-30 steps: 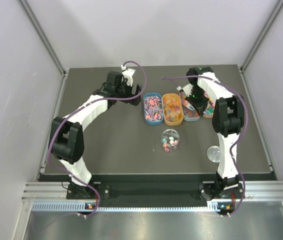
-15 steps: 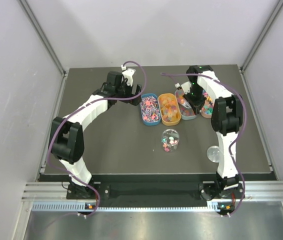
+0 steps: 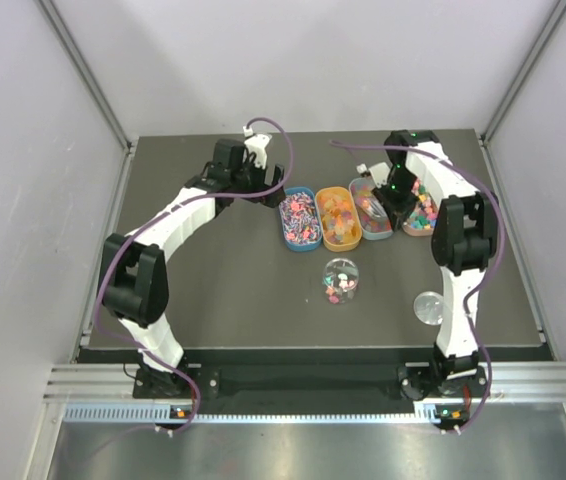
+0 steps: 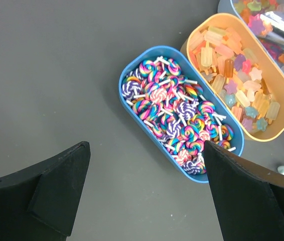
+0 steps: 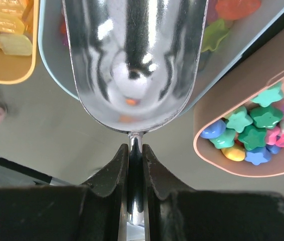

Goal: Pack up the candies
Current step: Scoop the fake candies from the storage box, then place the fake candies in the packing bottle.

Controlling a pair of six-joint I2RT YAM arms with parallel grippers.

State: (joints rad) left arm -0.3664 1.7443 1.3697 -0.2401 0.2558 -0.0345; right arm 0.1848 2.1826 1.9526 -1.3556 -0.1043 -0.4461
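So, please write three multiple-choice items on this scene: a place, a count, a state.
1. The clear jar stands: A) behind the trays; B) before the orange tray, toward the arm bases; C) inside a tray.
2. Oval trays in the row: A) two; B) six; C) four.
3. The right gripper is: A) shut on the scoop handle; B) open, empty; C) holding a lid.
Answers: B, top view shows it nearer the bases; C, blue, orange, pale blue, pink; A, fingers clamp its thin handle.

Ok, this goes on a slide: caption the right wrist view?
Right fingers clamp the handle of a metal scoop, its bowl at a pale blue tray of candies.
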